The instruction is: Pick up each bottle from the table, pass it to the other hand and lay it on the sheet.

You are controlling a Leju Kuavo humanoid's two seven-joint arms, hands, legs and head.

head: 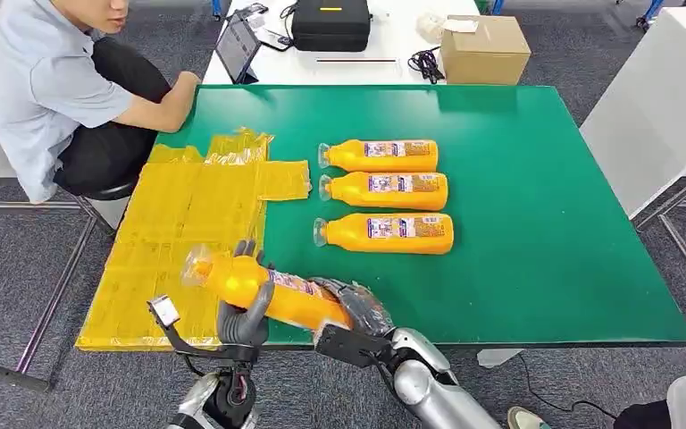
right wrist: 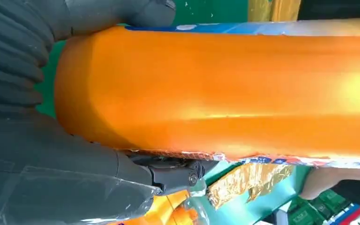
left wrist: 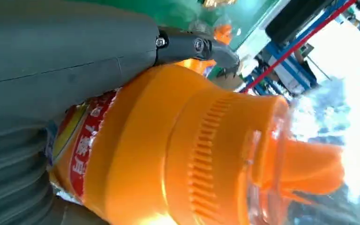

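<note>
An orange bottle [head: 268, 290] with a clear cap hangs above the table's near edge, cap toward the yellow sheet [head: 188, 214]. My left hand [head: 243, 315] grips it near the neck and my right hand [head: 357, 308] grips its base end. Close up, the left wrist view has the bottle [left wrist: 192, 154] with my left hand's fingers [left wrist: 187, 44] wrapped over it. In the right wrist view my right hand [right wrist: 75, 154] clasps the bottle [right wrist: 225, 89]. Three more orange bottles [head: 384, 192] lie in a row on the green table [head: 545, 223].
A person [head: 62, 89] sits at the table's far left corner, forearm resting beside the sheet. Behind the green table a white table holds a tablet [head: 237, 49], a black case [head: 330, 25], cables and a cardboard box [head: 484, 49]. Another white table [head: 661, 107] stands to the right.
</note>
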